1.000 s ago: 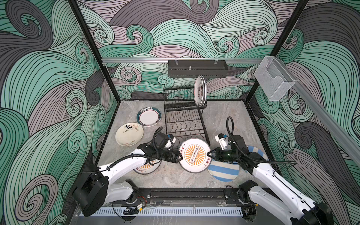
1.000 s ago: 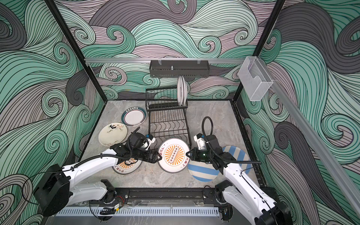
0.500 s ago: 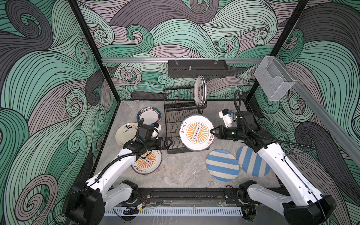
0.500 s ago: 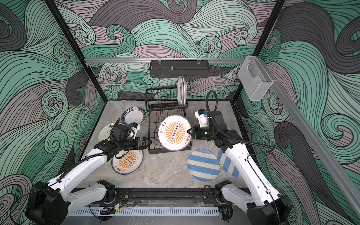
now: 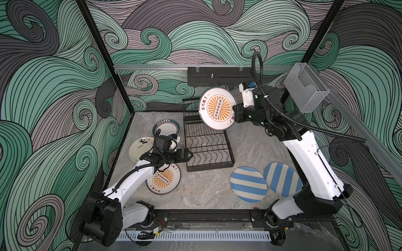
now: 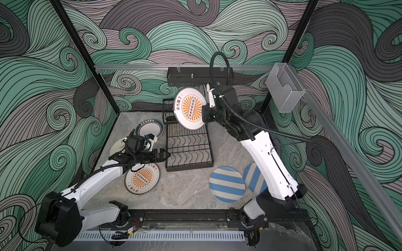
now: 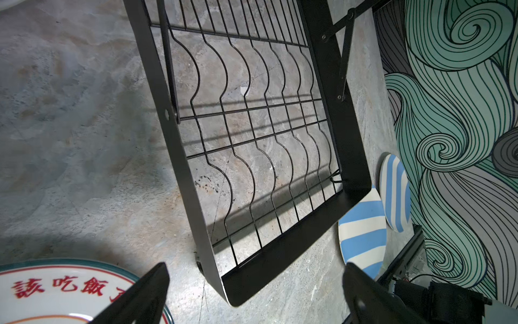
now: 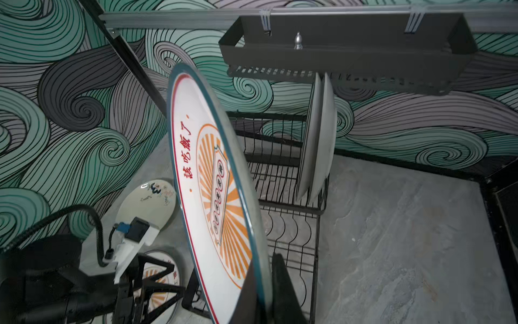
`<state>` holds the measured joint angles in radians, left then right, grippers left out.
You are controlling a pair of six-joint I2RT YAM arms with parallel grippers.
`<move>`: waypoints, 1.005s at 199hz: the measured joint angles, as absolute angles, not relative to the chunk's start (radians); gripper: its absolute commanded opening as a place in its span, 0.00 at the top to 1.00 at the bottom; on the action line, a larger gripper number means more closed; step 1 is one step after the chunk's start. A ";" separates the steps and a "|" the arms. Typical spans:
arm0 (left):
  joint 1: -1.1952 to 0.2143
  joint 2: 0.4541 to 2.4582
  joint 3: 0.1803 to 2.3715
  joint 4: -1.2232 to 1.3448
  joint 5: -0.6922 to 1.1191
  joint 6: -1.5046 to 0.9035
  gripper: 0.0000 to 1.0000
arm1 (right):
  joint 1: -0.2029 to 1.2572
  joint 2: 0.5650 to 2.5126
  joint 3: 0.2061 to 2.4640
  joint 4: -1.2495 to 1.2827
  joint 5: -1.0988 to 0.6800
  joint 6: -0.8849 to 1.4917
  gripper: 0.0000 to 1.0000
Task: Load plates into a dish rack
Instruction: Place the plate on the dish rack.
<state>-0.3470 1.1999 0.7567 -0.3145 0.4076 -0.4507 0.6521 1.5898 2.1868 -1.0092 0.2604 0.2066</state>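
Orange-sunburst plate hangs in the air over the raised back tier of the dish rack, as both top views show. It is tipped nearly on edge, with its printed face toward the left arm's side. The right gripper is clamped on its rim, one finger on each face. In the right wrist view, two whitish plates stand upright, close together, in the slots at the right end of that upper tier. The held plate is apart from them, further left along the tier.

The left gripper sits low, just beside the rack's left side near its front corner. Its jaws are spread wide and hold nothing.

The other plates lie flat on the grey surface. A second sunburst plate is near the rack's front left corner, partly under the left arm. A whitish plate with dark markings and a teal-rimmed plate lie left of the rack, the teal-rimmed one further back. A blue-and-cream striped plate and its striped twin lie side by side to the front right of the rack, their edges meeting.

A black perforated shelf hangs on the back wall above the rack.
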 measured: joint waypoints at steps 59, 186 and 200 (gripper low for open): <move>-0.347 1.208 0.745 -0.268 0.462 -0.449 0.01 | 0.762 1.871 2.497 -1.104 0.735 0.119 1.00; -0.347 1.193 0.700 -0.242 0.484 -0.449 0.01 | 0.836 2.021 2.600 -1.118 1.074 0.093 1.00; -0.347 1.193 0.699 -0.242 0.485 -0.448 0.02 | 0.836 2.037 2.602 -1.115 1.084 0.106 1.00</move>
